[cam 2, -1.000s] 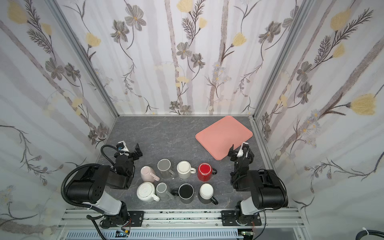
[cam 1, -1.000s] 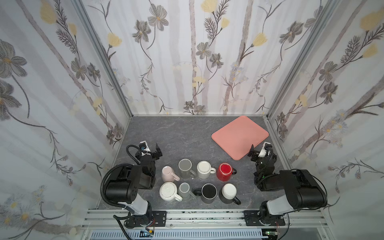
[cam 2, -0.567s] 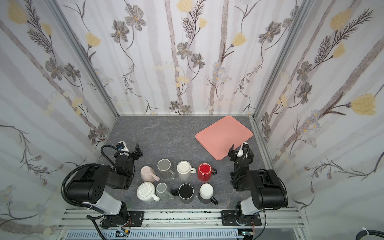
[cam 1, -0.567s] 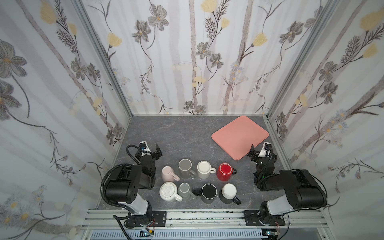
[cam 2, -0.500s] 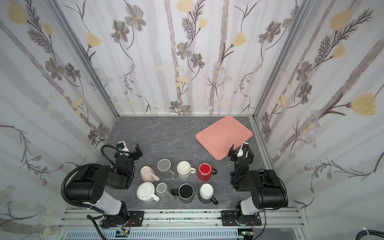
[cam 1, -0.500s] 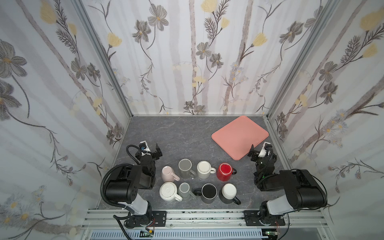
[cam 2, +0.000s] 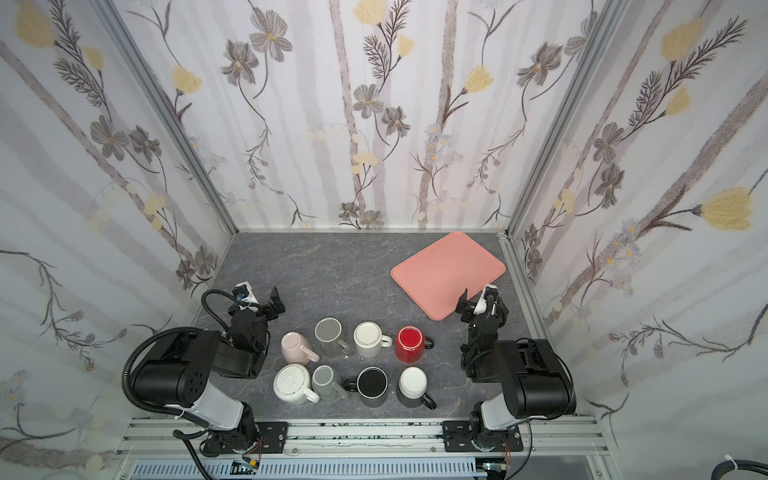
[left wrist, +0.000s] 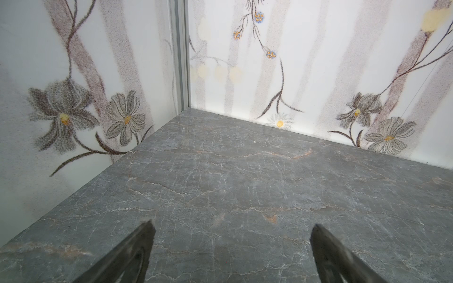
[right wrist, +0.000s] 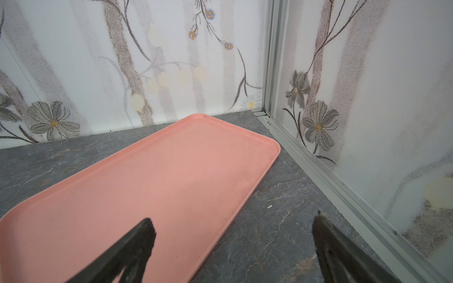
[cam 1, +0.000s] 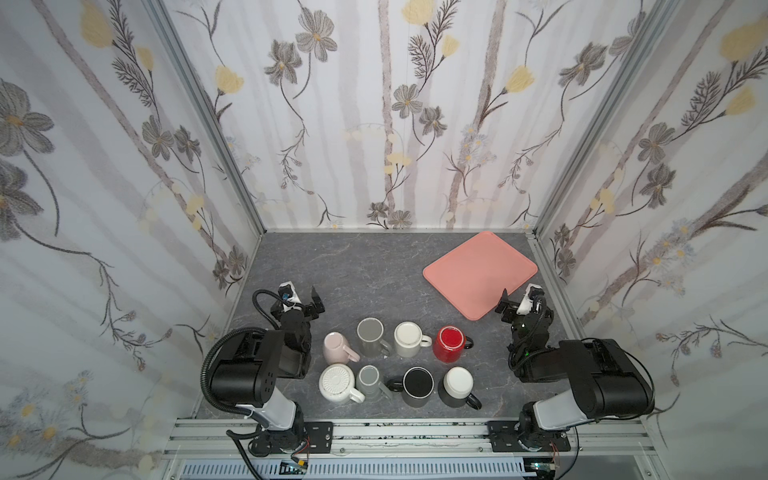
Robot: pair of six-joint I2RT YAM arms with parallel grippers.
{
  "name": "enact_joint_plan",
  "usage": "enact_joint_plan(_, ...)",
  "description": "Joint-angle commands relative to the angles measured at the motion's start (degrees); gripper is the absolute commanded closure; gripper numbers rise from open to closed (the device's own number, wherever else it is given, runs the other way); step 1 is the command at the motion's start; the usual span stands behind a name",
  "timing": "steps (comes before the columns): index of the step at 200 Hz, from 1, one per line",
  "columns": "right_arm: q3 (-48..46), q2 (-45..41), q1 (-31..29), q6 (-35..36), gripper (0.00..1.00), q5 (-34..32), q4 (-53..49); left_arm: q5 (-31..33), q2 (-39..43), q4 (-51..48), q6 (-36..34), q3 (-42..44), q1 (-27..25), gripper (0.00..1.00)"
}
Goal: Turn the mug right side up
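Several mugs stand in two rows near the table's front edge in both top views. Among them are a pink mug (cam 1: 336, 345), a red mug (cam 1: 451, 342), a ribbed white mug (cam 1: 336, 381) and a black-topped grey mug (cam 1: 417, 385). Most show a flat bottom facing up. No mug appears in either wrist view. My left gripper (cam 1: 301, 300) (left wrist: 231, 227) rests open over bare table, left of and behind the pink mug. My right gripper (cam 1: 521, 301) (right wrist: 234, 225) rests open at the near corner of the pink tray (cam 1: 480, 272), right of the red mug. Neither holds anything.
The flat pink tray (right wrist: 171, 183) lies at the back right of the grey stone-patterned table (cam 1: 353, 266). Flowered walls enclose the table on the left, back and right. An aluminium rail (right wrist: 318, 169) runs along the right wall's foot.
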State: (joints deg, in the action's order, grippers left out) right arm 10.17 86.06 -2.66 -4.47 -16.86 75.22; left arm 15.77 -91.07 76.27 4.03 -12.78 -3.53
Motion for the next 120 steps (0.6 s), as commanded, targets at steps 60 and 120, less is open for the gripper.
enact_joint_plan(60, 0.0, 0.1, -0.1, 0.1, 0.0, -0.3, 1.9, 0.1, -0.1, 2.2, -0.3, -0.3, 0.0, 0.0)
enact_joint_plan(120, 0.3, 0.2, -0.1, 0.0, 0.0, -0.4, 1.7, 0.1, -0.1, 2.2, -0.3, -0.3, 0.0, 0.0)
